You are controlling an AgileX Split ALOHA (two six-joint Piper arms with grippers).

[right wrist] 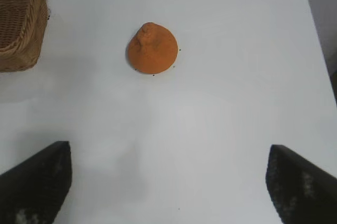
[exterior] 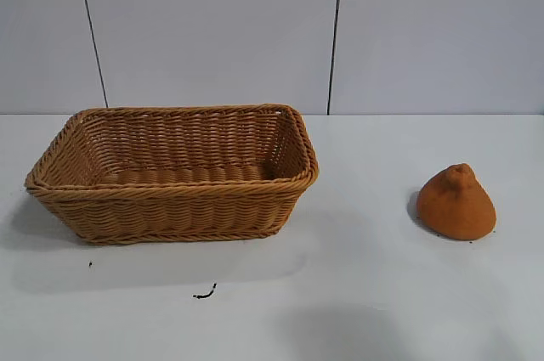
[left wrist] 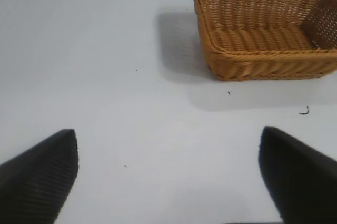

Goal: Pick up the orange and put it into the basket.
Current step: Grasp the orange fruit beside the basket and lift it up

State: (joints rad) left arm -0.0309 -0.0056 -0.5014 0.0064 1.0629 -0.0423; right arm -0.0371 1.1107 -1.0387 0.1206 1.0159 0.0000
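Note:
The orange (exterior: 456, 203), dull orange-brown with a knobbed pointed top, sits on the white table at the right; it also shows in the right wrist view (right wrist: 152, 48). The tan wicker basket (exterior: 76, 193) stands at the left, empty; it shows in the left wrist view (left wrist: 221, 55) and its corner in the right wrist view (right wrist: 21, 34). My right gripper (right wrist: 168, 182) is open and empty, above the table, some way short of the orange. My left gripper (left wrist: 168, 176) is open and empty, apart from the basket. Neither gripper shows in the exterior view.
A small dark curl of debris (exterior: 205, 294) lies on the table in front of the basket, also in the left wrist view (left wrist: 304, 111). The table's right edge (right wrist: 316, 39) runs past the orange. A grey panelled wall (exterior: 340, 30) stands behind.

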